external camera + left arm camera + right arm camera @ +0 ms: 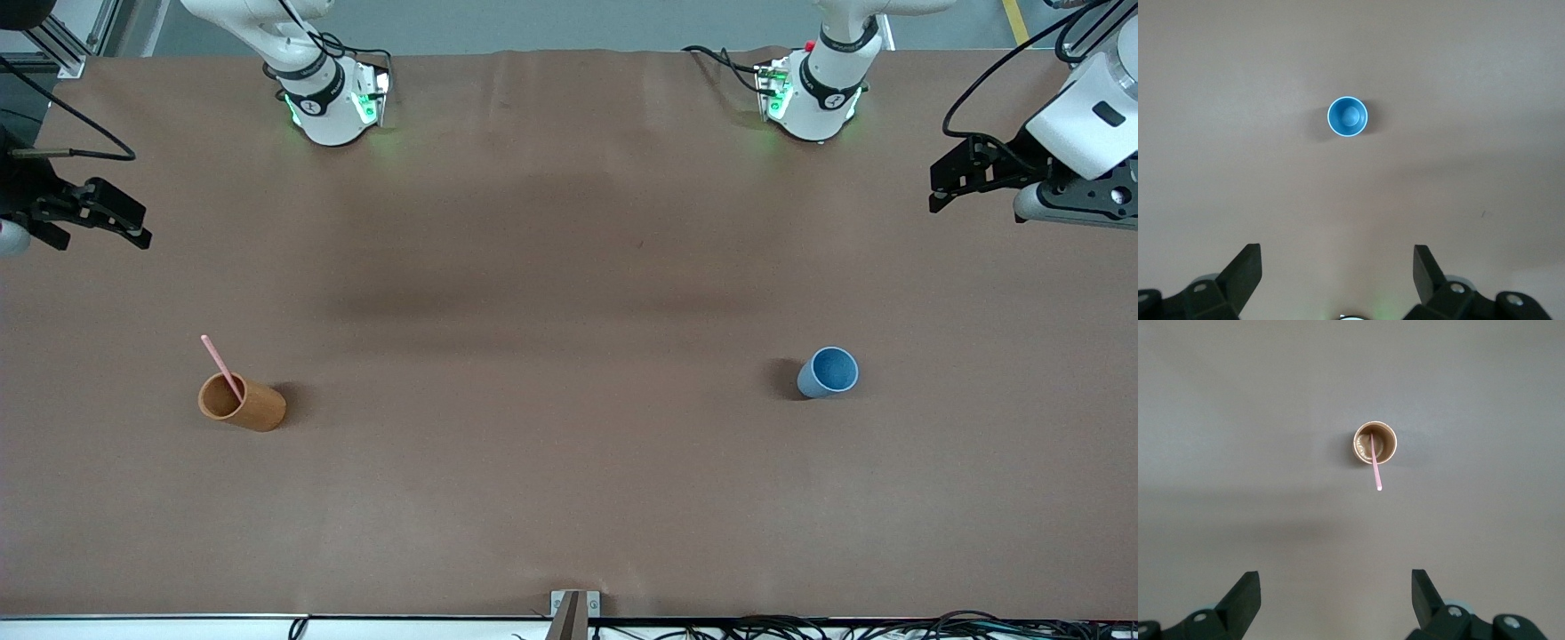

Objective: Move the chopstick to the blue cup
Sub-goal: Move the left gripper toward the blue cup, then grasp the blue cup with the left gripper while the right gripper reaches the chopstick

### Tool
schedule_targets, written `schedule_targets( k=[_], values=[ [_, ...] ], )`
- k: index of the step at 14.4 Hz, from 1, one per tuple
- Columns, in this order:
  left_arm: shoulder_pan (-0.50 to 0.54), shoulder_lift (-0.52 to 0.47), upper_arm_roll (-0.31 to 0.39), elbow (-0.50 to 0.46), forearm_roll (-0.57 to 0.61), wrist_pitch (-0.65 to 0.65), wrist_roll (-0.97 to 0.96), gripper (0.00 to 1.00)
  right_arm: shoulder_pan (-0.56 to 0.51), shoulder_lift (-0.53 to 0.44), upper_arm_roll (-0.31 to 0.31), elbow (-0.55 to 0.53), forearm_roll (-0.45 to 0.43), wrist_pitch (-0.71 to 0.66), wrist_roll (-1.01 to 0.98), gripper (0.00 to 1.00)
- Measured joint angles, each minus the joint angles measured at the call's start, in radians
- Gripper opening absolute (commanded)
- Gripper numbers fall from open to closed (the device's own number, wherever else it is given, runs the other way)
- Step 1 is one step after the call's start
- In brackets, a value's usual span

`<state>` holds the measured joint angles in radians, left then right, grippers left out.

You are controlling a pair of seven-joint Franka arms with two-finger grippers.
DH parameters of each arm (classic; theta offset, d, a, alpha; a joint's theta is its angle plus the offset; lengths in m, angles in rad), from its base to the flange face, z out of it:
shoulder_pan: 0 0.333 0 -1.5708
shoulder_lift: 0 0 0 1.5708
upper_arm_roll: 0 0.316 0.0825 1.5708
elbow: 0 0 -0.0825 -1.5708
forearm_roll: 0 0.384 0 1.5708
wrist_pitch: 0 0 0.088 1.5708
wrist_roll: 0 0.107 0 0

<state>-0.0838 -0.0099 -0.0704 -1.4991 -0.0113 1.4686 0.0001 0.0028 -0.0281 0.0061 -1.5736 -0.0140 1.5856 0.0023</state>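
A pale-pink chopstick stands tilted in an orange-brown cup toward the right arm's end of the table; both show in the right wrist view, the chopstick in the cup. The blue cup stands upright and empty toward the left arm's end, also in the left wrist view. My right gripper is open and empty, high over the table's edge at the right arm's end. My left gripper is open and empty, high over the left arm's end.
The brown table holds only the two cups. The two arm bases stand along its edge farthest from the front camera. A small bracket sits at the nearest edge.
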Motion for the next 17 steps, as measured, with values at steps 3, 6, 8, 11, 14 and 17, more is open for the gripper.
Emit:
schedule_targets(
  k=[3,6,8,11,14,17],
  values=[
    [0.001,0.001,0.0,0.0,0.0,-0.001,0.0,1.0,0.0,0.0,0.0,0.01,0.0,0.0,0.0,1.0],
    [0.002,0.012,0.001,0.0,0.0,-0.001,0.0,1.0,0.0,0.0,0.001,0.011,0.0,0.0,0.0,1.0],
    [0.003,0.028,0.004,0.0,0.0,0.0,0.0,1.0,0.0,0.0,0.002,0.011,0.001,-0.001,0.0,1.0],
    [0.011,0.076,0.045,-0.015,0.0,0.045,0.002,1.0,0.0,0.0,0.003,0.01,0.001,-0.001,-0.001,1.0],
    [0.024,0.147,0.084,-0.128,0.0,0.239,0.01,1.0,0.0,0.001,0.003,0.01,0.002,-0.002,-0.002,1.0],
    [0.03,0.225,0.088,-0.287,-0.005,0.477,0.008,1.0,0.0,0.001,0.004,0.008,0.002,-0.002,-0.009,1.0]
  ],
)
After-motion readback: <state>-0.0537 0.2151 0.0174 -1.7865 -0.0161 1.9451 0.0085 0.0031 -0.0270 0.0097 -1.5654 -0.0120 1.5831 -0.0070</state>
